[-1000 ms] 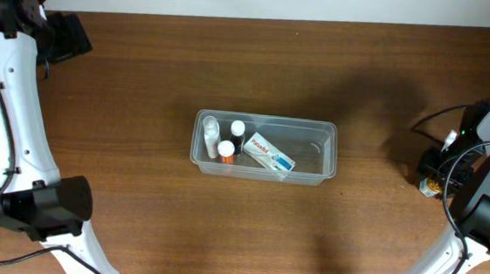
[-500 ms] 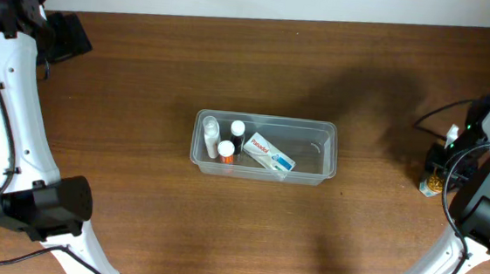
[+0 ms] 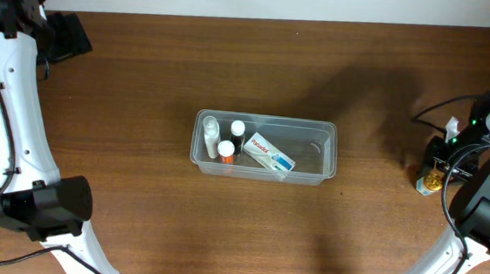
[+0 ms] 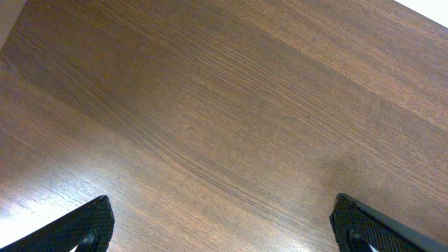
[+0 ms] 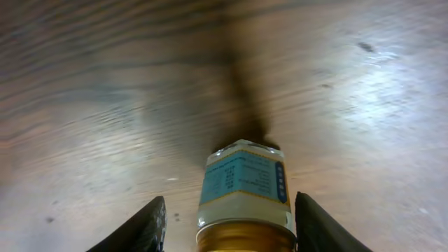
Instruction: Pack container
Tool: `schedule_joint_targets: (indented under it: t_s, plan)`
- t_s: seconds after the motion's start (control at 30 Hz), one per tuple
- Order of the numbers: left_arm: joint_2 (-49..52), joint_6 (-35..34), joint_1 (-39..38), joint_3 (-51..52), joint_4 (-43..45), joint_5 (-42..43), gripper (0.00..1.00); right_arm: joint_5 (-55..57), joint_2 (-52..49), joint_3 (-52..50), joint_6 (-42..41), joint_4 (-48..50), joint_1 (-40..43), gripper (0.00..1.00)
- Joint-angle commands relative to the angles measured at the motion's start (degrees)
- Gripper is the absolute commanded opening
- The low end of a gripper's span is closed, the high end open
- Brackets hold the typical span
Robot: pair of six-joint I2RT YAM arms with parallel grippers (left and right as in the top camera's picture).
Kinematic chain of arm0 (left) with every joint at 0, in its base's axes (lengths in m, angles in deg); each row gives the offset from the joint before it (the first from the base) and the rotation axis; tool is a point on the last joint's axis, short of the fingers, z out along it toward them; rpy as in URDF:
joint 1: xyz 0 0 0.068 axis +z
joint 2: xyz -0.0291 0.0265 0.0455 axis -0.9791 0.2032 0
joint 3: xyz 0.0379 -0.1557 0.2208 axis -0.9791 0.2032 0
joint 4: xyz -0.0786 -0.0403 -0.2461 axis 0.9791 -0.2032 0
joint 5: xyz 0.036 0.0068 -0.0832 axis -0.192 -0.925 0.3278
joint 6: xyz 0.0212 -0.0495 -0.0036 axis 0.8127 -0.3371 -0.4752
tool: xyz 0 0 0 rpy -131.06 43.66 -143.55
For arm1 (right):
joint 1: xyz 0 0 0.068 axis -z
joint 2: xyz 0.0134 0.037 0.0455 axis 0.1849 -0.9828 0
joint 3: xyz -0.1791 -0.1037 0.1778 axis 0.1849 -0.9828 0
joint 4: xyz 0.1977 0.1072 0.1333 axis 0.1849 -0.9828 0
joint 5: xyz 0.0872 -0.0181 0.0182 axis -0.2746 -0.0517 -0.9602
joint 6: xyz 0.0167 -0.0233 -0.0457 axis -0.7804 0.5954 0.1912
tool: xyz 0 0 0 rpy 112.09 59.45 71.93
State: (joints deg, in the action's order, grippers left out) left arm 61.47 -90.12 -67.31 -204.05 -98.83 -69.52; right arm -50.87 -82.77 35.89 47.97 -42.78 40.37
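The container [image 3: 332,153] sits at the middle of the desk [image 3: 145,68], well apart from both arms; crowded into its left end are 3 small bottles [image 3: 226,149], with a white box [image 3: 269,153] lying slantwise just beside them; the right part of the tub looks bare. So part of the packing is done. At least 1 item is left outside: an amber bottle [image 5: 243,185] with a blue label, near the right edge of the desk. The right claw [image 5: 234,225] is down at it, its 2 fingers [image 5: 147,227] flanking the bottle at a narrow spacing; a sliver of gap shows on 1 side and the pads run out of frame, so I cannot tell whether the bottle is gripped. The left claw [image 4: 224,231] hangs wide and empty over bare wood. What remains, by my judgement: make the hold on the bottle sure, carry it across to the container, and set it in the free right part; whether other items wait out of view cannot be told.
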Motion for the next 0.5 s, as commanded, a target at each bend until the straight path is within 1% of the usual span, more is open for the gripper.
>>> schedule_joint_targets:
  t_s: [0.0, 0.07, 0.17, 0.3, 0.37, 0.47]
  plan:
    - [0.17, -0.57, 0.28, -0.96, -0.11, -0.48, 0.99, -4.17, 0.5, 0.92, 4.2, -0.2, 0.37, 0.52]
    - [0.17, -0.57, 0.28, -0.96, -0.11, -0.48, 0.99, -3.26, 1.44, 0.92, 4.48, 0.24, 0.37, 0.57]
    - [0.17, -0.57, 0.28, -0.96, -0.11, -0.48, 0.99, -0.11, 3.34, 0.92, 4.28, 1.05, 0.37, 0.59]
    - [0.17, -0.57, 0.28, -0.96, -0.11, -0.48, 0.99, 0.09, 6.4, 0.92, 3.19, 2.03, 0.31, 0.61]
    - [0.17, -0.57, 0.28, -0.96, -0.11, -0.48, 0.99, 0.7, 8.33, 0.92, 2.69, 2.89, 0.28, 0.64]
    - [0.17, -0.57, 0.28, -0.96, -0.11, -0.48, 0.99, 5.79, 12.44, 0.92, 0.15, 4.39, 0.28, 0.72]
